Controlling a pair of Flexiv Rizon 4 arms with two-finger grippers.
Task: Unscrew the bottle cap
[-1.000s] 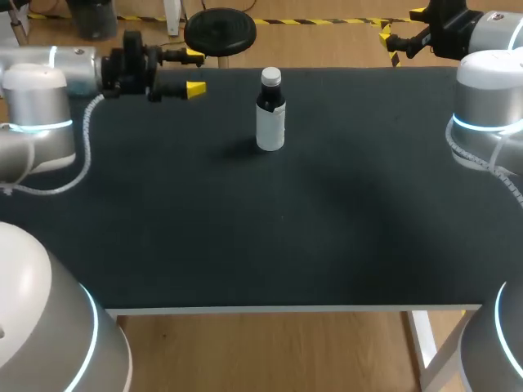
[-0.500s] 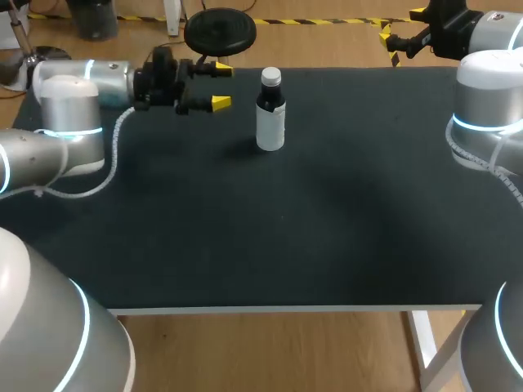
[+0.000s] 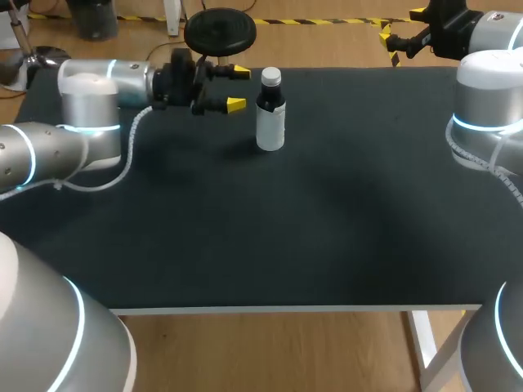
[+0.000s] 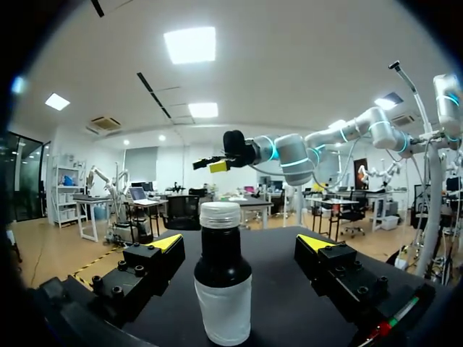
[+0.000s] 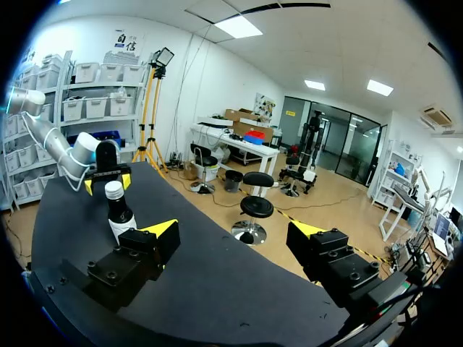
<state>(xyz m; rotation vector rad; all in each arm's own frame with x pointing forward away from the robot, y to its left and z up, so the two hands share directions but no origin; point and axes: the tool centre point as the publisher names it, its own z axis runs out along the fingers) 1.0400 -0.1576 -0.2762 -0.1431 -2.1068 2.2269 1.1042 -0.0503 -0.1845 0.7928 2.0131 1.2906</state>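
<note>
A small dark bottle (image 3: 270, 114) with a white label and a white cap (image 3: 270, 77) stands upright at the back middle of the black table (image 3: 327, 229). My left gripper (image 3: 237, 88) hovers open just left of it, low over the table, fingers pointing at the bottle. In the left wrist view the bottle (image 4: 223, 289) stands just ahead of and between the open yellow fingertips (image 4: 168, 242), untouched, with its cap (image 4: 220, 215) above them. My right gripper (image 3: 400, 34) is open past the back right edge, far from the bottle (image 5: 119, 213).
The table's white front edge (image 3: 294, 309) runs along the near side. Bulky arm links sit at both sides: my left arm (image 3: 82, 122) over the back left, my right arm (image 3: 486, 106) at the right edge.
My left gripper has travelled rightward along the back of the table and now sits close beside the bottle. The right arm and the bottle have not moved.
</note>
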